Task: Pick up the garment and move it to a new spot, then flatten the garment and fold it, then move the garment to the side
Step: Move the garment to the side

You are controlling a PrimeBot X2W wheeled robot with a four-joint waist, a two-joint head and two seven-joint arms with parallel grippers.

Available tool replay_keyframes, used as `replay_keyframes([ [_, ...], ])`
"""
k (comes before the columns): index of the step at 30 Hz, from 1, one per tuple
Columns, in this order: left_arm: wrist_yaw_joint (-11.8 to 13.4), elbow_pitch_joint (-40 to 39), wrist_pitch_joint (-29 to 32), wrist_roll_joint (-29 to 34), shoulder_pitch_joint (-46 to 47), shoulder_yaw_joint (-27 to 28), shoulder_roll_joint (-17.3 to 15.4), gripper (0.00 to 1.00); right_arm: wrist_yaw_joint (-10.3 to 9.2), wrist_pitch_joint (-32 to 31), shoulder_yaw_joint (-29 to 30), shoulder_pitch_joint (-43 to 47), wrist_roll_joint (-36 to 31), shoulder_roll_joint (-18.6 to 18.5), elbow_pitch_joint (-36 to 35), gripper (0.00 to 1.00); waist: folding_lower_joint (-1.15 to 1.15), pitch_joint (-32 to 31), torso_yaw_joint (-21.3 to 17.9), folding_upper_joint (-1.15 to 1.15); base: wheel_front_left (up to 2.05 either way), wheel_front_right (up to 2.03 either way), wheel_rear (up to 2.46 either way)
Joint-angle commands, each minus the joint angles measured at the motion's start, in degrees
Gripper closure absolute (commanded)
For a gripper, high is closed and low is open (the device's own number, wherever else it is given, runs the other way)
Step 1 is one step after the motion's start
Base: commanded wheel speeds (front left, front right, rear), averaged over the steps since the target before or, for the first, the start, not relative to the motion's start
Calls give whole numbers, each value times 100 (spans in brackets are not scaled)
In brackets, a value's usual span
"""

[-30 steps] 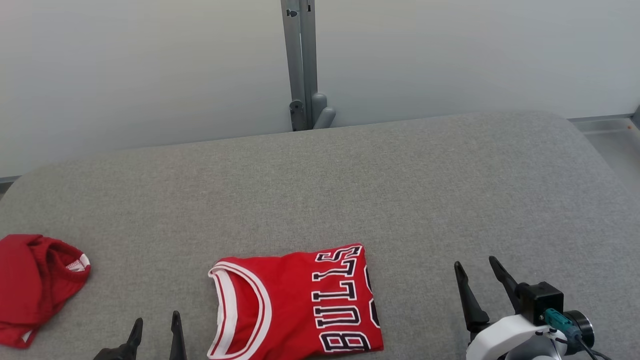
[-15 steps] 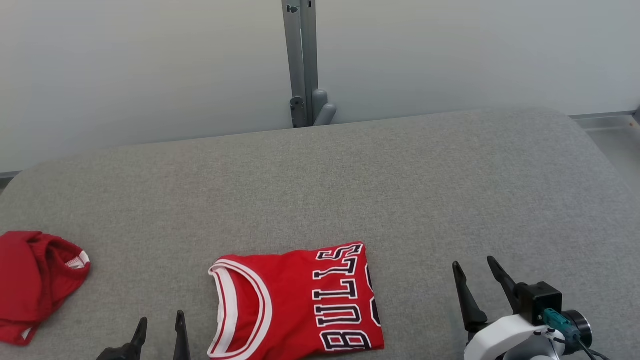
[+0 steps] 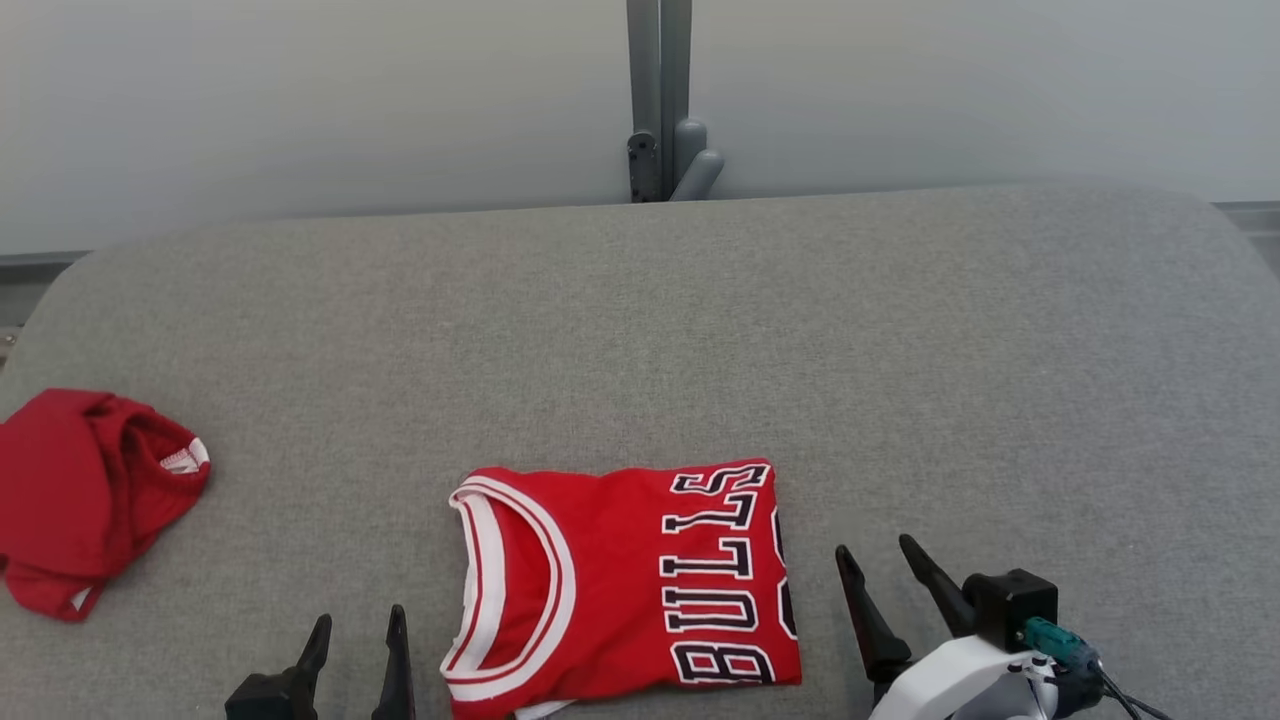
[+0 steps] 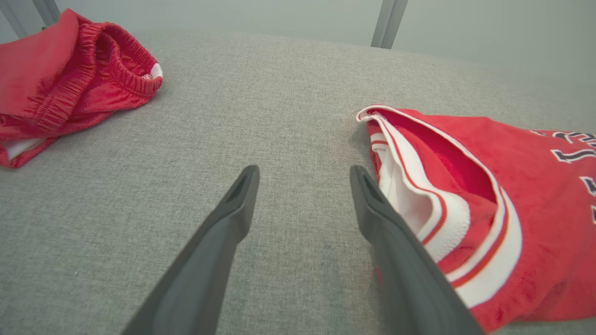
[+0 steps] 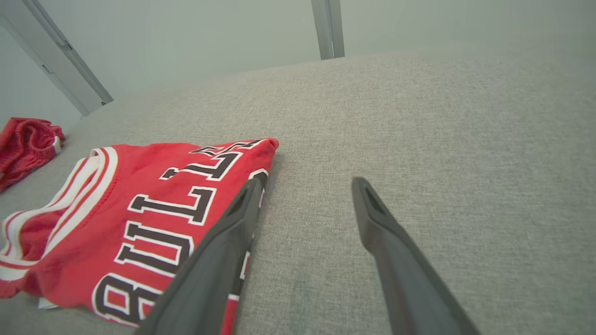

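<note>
Head view: folded jersey (image 3: 625,580) lies on tabletop (image 3: 700,330), at 3 o'clock from left end effector (image 3: 360,618), 9 o'clock from right end effector (image 3: 874,548); both released, empty; left seems marginally nearer, beside the collar.

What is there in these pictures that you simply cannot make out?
- The number on the jersey: head view, folded under at the right edge, so just slivers of it show.
- The shorts: head view, cut by the left edge and bunched up, so their front is hidden.
- The label in their waistband: too small to read.
- The left hand: head view, cut off by the bottom edge below the fingers.
</note>
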State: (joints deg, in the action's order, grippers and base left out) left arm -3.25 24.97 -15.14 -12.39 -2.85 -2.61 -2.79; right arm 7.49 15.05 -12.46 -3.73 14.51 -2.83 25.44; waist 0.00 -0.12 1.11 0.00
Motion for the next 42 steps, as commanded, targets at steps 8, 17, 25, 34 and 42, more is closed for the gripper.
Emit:
replay_keyframes([
  [8,21,23,3,44,308,-69,-22,0,-1,16,-727,-554,1075,-86,667,0,0,561,537,0,0,0,0],
  [17,57,34,2,-35,493,-207,-22,0,-1,-205,-1651,-1204,2155,-304,1399,14,0,716,746,0,0,0,0],
  [25,38,12,3,3,419,-209,-21,0,-8,1,-1651,-1512,2206,-547,1732,100,0,576,624,0,0,0,0],
  [34,-46,6,3,66,309,-150,-22,0,-6,17,-1026,-1432,1487,-643,1832,100,0,338,-177,0,0,0,0],
  [42,-54,-12,2,-68,398,-340,-22,0,-6,19,-488,-1369,323,-674,1938,100,0,203,-1420,0,0,0,0],
])
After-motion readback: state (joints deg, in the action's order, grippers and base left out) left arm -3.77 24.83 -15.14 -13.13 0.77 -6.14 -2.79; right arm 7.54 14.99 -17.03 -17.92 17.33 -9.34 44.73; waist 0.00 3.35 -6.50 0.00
